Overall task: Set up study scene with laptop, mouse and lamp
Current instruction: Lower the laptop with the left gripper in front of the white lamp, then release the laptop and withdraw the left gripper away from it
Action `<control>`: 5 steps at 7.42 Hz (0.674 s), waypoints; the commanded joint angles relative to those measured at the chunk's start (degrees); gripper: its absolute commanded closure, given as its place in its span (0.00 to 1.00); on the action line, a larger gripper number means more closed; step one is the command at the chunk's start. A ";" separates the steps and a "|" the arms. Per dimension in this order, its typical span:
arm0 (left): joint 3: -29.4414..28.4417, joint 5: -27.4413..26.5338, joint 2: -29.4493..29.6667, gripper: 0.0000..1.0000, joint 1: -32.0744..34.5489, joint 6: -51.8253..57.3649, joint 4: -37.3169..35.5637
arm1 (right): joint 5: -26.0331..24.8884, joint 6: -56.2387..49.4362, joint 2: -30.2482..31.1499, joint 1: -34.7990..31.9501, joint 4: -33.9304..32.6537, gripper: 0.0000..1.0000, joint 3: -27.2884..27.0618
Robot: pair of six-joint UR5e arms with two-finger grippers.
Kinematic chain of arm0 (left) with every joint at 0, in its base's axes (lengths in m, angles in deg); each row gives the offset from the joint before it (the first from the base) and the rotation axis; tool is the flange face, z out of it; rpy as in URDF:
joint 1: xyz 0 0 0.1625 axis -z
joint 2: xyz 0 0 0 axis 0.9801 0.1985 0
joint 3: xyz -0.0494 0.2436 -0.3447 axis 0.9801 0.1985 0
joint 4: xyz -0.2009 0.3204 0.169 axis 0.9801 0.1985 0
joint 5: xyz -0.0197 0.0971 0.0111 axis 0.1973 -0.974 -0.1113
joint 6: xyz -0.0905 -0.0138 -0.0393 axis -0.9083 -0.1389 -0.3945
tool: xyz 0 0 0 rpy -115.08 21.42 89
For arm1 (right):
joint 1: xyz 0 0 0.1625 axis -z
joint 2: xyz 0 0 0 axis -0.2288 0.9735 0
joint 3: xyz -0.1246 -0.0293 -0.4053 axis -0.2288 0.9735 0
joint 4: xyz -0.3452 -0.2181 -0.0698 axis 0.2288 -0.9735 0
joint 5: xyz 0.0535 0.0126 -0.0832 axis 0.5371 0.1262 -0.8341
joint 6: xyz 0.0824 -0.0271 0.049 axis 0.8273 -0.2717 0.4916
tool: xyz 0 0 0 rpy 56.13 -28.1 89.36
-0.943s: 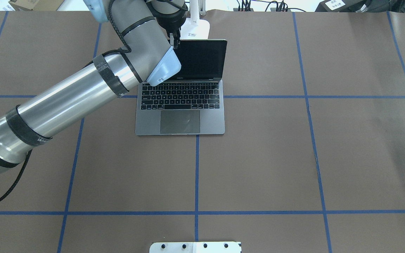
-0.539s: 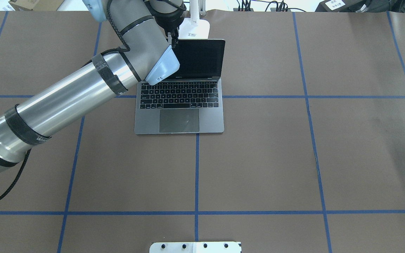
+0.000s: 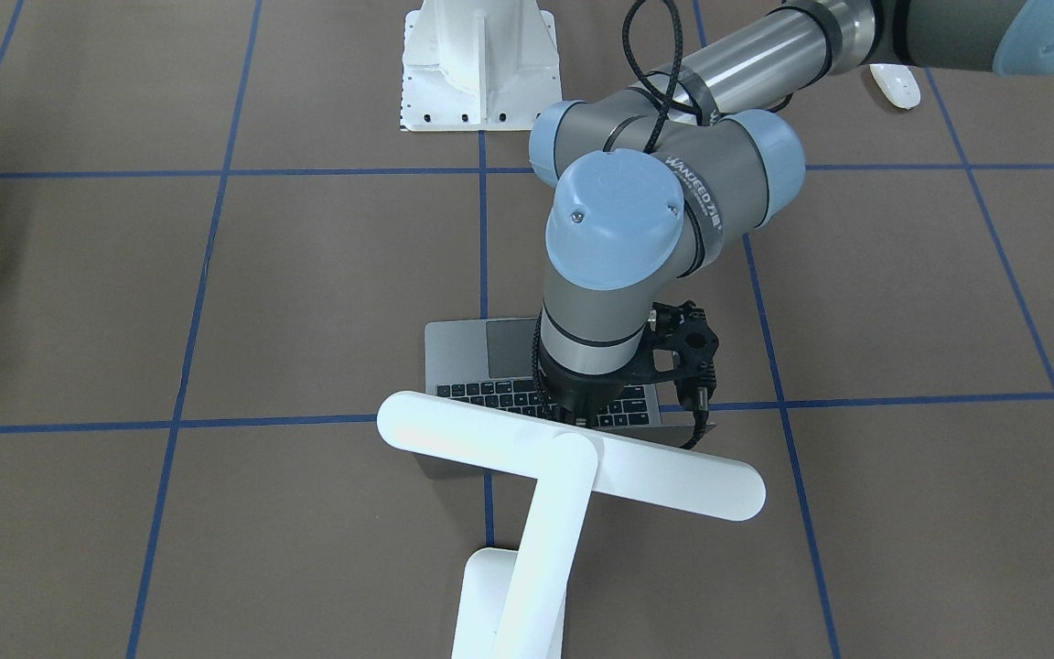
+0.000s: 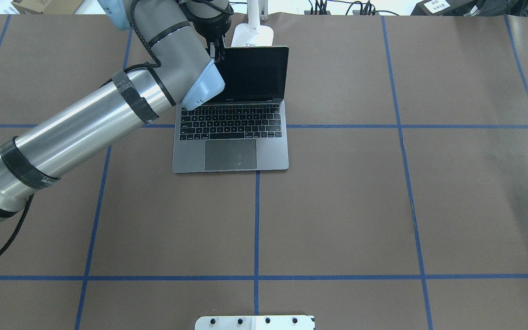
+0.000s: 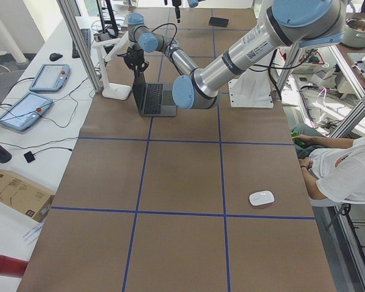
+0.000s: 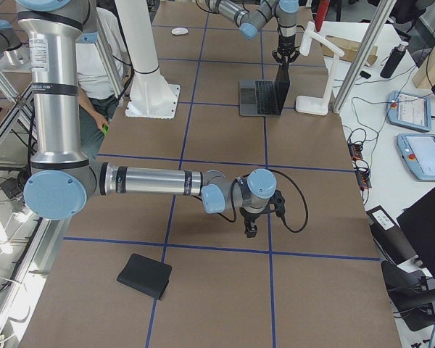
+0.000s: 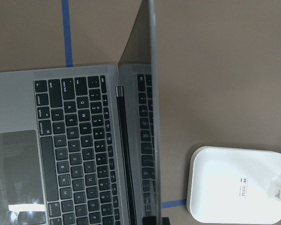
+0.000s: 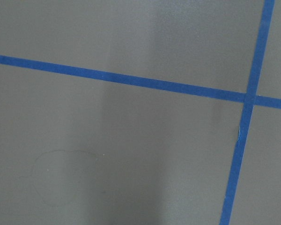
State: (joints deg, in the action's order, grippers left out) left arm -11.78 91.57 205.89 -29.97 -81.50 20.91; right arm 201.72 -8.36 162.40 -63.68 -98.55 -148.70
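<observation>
The grey laptop [image 4: 230,151] lies open on the table, its dark screen [image 4: 255,73] upright. My left gripper [image 4: 218,51] is opening at the screen's top left corner; in the left wrist view the lid edge [image 7: 152,108] runs straight into the jaws. The white lamp stands just behind the laptop, its base [image 4: 253,35] on the table and its bar head [image 3: 573,455] hanging high behind the screen. The white mouse [image 5: 261,198] lies far off on the robot's left side. My right gripper [image 6: 251,230] hovers low over bare table; I cannot tell its state.
A white bolted pedestal [image 4: 255,322] sits at the table's near edge. A black square mat [image 6: 145,275] lies at the right end. A seated person [image 5: 347,176] is beside the table. Blue tape lines [image 8: 131,80] cross the brown surface.
My left gripper has drawn the laptop to the left and slightly toward the lamp; the whole laptop slid with it. The right arm has stayed still.
</observation>
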 commanded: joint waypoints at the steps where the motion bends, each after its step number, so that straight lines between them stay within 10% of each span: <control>1: 0.25 0.35 -0.59 0.22 0.81 0.06 0.08 | -0.01 0.06 -0.20 0.00 0.00 0.01 0.00; 5: 19.09 2.88 -12.34 0.19 1.17 -0.03 -3.50 | 0.08 0.06 -0.20 0.00 0.00 0.01 0.00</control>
State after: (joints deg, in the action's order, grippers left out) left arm 0.58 92.99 197.53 -28.85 -81.52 19.78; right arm 201.76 -8.30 162.21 -63.68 -98.57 -148.70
